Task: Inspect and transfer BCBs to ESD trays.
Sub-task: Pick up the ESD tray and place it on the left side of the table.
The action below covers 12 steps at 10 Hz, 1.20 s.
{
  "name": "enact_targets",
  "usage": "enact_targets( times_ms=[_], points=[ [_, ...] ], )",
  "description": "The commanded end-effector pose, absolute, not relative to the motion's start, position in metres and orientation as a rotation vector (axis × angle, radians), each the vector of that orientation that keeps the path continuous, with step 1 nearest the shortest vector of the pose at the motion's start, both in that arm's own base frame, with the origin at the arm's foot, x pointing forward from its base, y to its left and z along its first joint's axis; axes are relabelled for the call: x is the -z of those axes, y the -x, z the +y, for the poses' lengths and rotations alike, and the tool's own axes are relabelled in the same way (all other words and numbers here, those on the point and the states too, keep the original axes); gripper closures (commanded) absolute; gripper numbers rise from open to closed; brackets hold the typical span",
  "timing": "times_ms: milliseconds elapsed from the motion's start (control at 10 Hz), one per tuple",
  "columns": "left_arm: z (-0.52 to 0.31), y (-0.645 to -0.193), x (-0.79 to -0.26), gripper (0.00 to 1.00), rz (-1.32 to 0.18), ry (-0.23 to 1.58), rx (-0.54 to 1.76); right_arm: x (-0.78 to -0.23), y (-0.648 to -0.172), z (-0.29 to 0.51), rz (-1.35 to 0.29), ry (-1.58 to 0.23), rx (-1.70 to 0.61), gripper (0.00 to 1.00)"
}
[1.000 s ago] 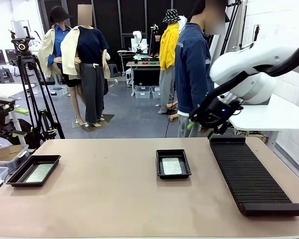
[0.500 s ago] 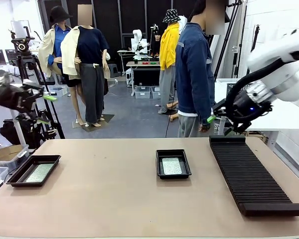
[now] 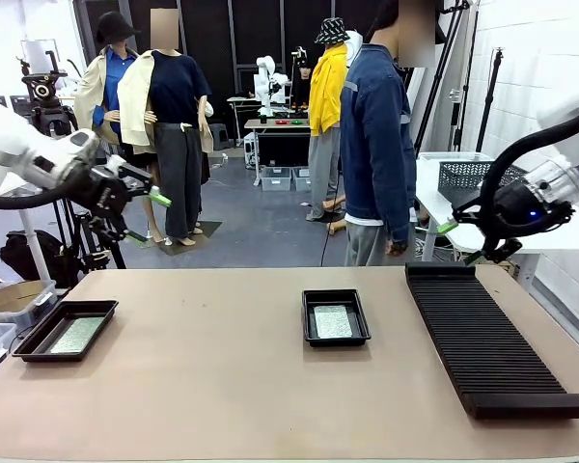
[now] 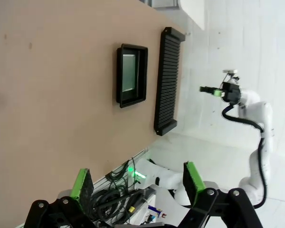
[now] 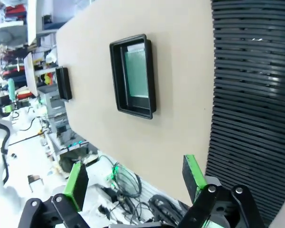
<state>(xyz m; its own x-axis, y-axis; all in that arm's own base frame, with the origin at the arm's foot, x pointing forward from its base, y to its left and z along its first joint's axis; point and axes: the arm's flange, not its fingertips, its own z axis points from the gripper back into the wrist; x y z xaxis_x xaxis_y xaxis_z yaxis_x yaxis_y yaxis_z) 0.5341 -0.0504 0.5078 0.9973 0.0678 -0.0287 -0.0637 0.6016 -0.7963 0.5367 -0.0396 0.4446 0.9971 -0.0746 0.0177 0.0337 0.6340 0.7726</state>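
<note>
Two black ESD trays lie on the tan table, each with a green BCB flat inside. One tray [image 3: 310, 318] with its board [image 3: 333, 321] is at the centre; the other tray [image 3: 37, 340] with its board [image 3: 77, 335] is at the far left. My left gripper [image 3: 147, 218] hangs open in the air above the table's far left corner. My right gripper [image 3: 460, 241] hangs open above the far right, past the rack's end. The left wrist view looks down on the centre tray [image 4: 143, 76] between open fingers [image 4: 80, 183]. The right wrist view shows the same tray [image 5: 115, 80] and board [image 5: 137, 73].
A long black ribbed rack [image 3: 487, 338] runs along the table's right side. A person in a denim jacket [image 3: 376, 145] stands at the far edge. A dark mesh basket [image 3: 473, 174] sits on a white side table behind the right arm.
The left arm has swung in from the left and up over the table's corner. The right arm has drawn back to the right, to just behind the rack's far end. Both grippers stayed open.
</note>
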Motion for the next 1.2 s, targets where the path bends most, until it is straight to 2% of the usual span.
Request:
enact_targets(
  times_ms=[0, 500, 900, 1100],
  points=[
    [-0.082, -0.535, -0.509, 0.0, -0.014, 0.833, -0.092, -0.437, -0.548, -0.061, -0.06, -0.968, 0.013, 0.0],
    [-0.187, -0.563, -0.5, 0.0, -0.032, 0.603, -0.054, -0.412, -0.538, -0.118, -0.115, -1.109, -0.052, 0.0],
    [-0.254, -0.595, -0.472, 0.0, -0.042, 0.408, -0.048, -0.391, -0.546, -0.137, -0.077, -1.186, -0.008, 0.0],
    [-0.28, -0.594, -0.455, 0.0, -0.065, 0.341, -0.051, -0.385, -0.547, -0.141, -0.016, -1.208, 0.002, 0.0]
  ],
)
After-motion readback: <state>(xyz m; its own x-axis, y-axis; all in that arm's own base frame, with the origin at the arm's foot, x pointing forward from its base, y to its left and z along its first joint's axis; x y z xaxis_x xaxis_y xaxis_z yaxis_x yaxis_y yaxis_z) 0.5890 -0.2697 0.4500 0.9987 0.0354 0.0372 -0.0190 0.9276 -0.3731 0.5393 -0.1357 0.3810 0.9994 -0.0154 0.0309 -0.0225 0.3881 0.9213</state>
